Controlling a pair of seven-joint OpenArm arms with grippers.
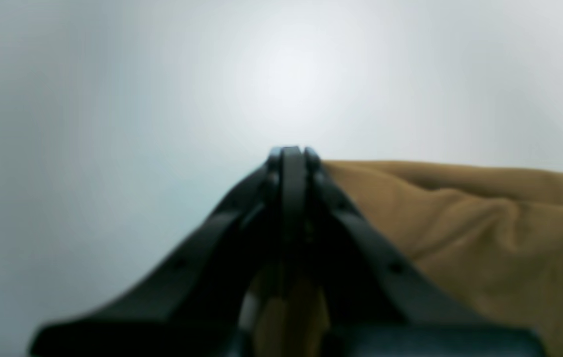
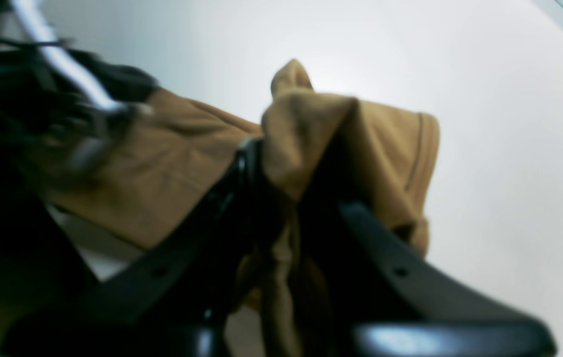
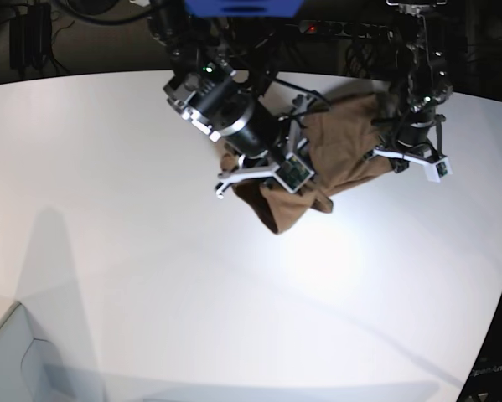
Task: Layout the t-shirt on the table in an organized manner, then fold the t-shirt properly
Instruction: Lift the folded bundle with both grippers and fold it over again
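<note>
Tan shirt bunched up at the far side of a big white counter, both arms on it.

The counter (image 3: 150, 276) is smooth and bare white, curved edge running down the right, dark room behind, and a pale grey box corner (image 3: 16, 356) poking in at bottom left. Loads of open surface in front and to the left. The t-shirt (image 3: 338, 151) sits crumpled near the far edge between the arms. The right tool (image 2: 281, 168) is clamped on a wad of cloth. The left tool (image 1: 291, 151) has its jaws pressed together at the shirt's edge; can't tell if any cloth is pinched in there.
</note>
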